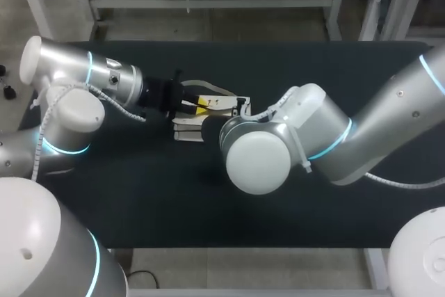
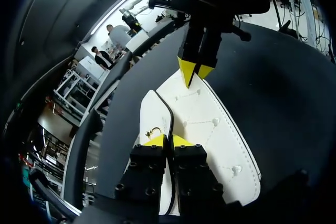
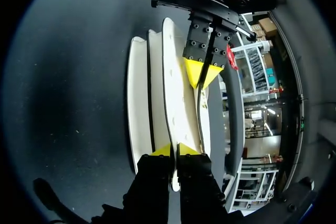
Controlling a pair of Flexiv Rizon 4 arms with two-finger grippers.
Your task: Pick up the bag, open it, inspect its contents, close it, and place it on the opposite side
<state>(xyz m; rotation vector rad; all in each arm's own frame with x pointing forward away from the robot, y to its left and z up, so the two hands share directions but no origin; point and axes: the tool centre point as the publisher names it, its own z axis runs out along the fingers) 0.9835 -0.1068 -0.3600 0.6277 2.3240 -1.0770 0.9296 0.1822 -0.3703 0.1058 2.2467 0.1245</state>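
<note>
A white bag with stitched panels and a dark-edged opening lies on the black table, between my two arms. In the left wrist view, my left gripper is shut on the bag's dark-trimmed edge at its near end. My right gripper pinches the far end. In the right wrist view, my right gripper is shut on one white panel of the bag, and the left gripper clamps the opposite end. From above, my left gripper shows yellow tips at the bag; the right wrist hides part of the bag.
The dark tabletop extends on all sides of the bag, with its front edge near me and its back edge by a metal frame. No other objects lie on it.
</note>
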